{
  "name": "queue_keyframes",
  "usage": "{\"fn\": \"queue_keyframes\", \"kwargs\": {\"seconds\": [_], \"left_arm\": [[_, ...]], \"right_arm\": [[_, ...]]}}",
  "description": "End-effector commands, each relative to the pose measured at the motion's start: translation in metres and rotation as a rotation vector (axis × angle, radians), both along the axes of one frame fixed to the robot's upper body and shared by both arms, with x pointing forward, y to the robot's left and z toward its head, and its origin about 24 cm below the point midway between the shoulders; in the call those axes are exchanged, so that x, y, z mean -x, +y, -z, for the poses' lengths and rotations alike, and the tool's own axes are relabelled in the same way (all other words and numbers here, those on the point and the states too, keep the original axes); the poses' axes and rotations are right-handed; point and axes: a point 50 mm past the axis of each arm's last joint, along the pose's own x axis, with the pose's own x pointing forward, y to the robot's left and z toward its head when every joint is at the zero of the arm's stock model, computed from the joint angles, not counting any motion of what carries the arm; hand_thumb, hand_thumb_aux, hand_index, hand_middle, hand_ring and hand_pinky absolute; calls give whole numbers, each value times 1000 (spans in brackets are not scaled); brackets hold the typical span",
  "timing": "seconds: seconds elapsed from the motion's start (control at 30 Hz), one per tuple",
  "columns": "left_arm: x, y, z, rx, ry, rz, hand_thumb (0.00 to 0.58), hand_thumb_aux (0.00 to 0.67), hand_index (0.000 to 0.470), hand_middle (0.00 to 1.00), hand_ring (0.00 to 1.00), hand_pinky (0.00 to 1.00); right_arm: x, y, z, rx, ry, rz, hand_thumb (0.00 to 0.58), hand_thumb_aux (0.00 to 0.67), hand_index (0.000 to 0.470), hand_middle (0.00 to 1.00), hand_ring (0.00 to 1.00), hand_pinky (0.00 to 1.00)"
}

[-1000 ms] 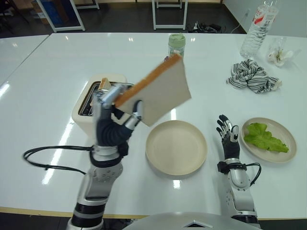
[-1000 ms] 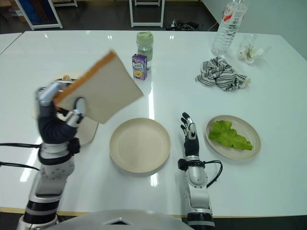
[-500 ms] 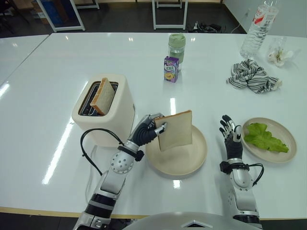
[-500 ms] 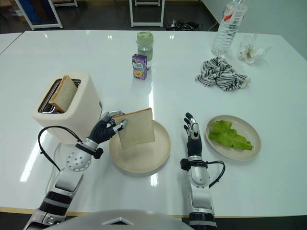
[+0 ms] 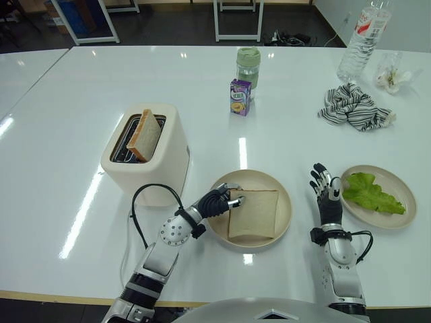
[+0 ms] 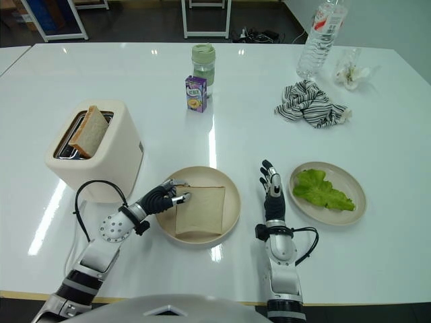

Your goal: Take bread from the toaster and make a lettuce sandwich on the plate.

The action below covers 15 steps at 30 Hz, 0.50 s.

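Left eye view: bread slice point(image 5: 252, 214) flat on plate point(image 5: 284, 205), left hand point(image 5: 214, 200) fingers curled on its edge. Right hand point(image 5: 328, 196) spread, empty; lettuce point(image 5: 372, 194) next, I'd guess.

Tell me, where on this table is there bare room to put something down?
Widest bare patch: mid-table, between the bread plate, juice carton and striped cloth. Also free: left of the toaster. Crowded: the right hand stands between the bread plate and lettuce plate; the left hand and a cable sit between toaster and plate.
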Motion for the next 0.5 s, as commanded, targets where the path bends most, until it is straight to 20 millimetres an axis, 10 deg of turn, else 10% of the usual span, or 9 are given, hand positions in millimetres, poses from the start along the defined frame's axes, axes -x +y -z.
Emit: {"fn": "queue_keyframes", "kwargs": {"seconds": [0.03, 0.17, 0.2, 0.23, 0.27, 0.5], "left_arm": [[-4, 3, 4, -85, -11, -24, 580, 670, 470, 1000, 1000, 1000], [-5, 4, 5, -142, -38, -33, 569, 578, 405, 808, 808, 808], [-5, 5, 5, -170, -54, -39, 520, 455, 319, 420, 420, 420], [-6, 6, 4, -205, -78, -52, 352, 250, 175, 0, 0, 0], [-6, 7, 2, -227, -99, -60, 0, 0, 0, 0, 0, 0], [-3, 19, -24, -414, -243, -162, 0, 0, 0, 0, 0, 0]], "right_arm": [[1, -1, 0, 2, 13, 4, 0, 0, 0, 0, 0, 0], [2, 0, 1, 1, 15, 2, 0, 0, 0, 0, 0, 0], [2, 0, 1, 1, 15, 2, 0, 0, 0, 0, 0, 0], [2, 0, 1, 1, 15, 2, 0, 0, 0, 0, 0, 0], [2, 0, 1, 1, 15, 3, 0, 0, 0, 0, 0, 0], [2, 0, 1, 1, 16, -1, 0, 0, 0, 0, 0, 0]]}}
